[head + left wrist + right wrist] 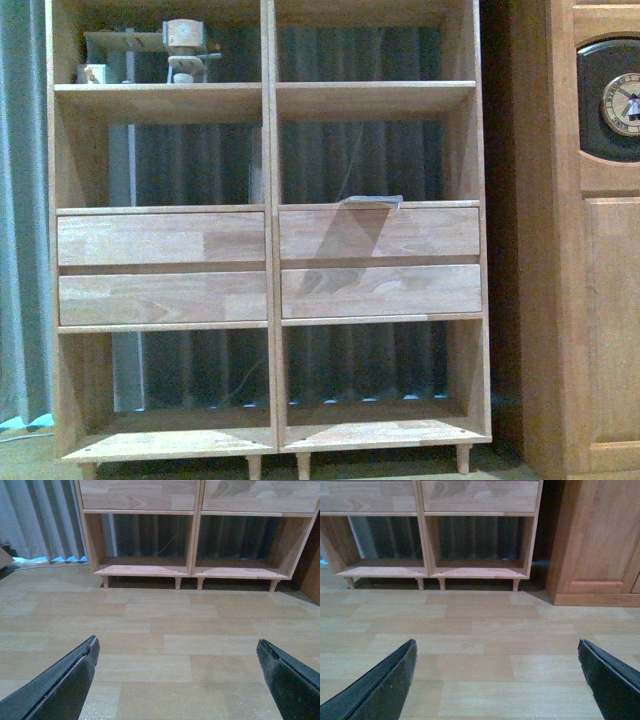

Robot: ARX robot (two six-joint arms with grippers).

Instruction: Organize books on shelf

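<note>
Shelf (268,150) fills the front view. In its right middle bay, flat on top of the drawers (380,233), lies a thin grey slab, probably a book (370,201), though it's too dim to be sure. I'd guess it's light, floppy and slick, so pinch the front edge. Left gripper (177,647) and right gripper (496,647) are both spread wide and empty, over the floor (160,615)

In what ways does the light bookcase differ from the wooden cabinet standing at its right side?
The bookcase is pale wood; the cabinet is darker and more orange. The bookcase is open-backed, showing the curtain behind; the cabinet has a closed panelled front. The bookcase stands on short peg legs; the cabinet rests on a solid base. Both are wooden and stand on the floor.
</note>
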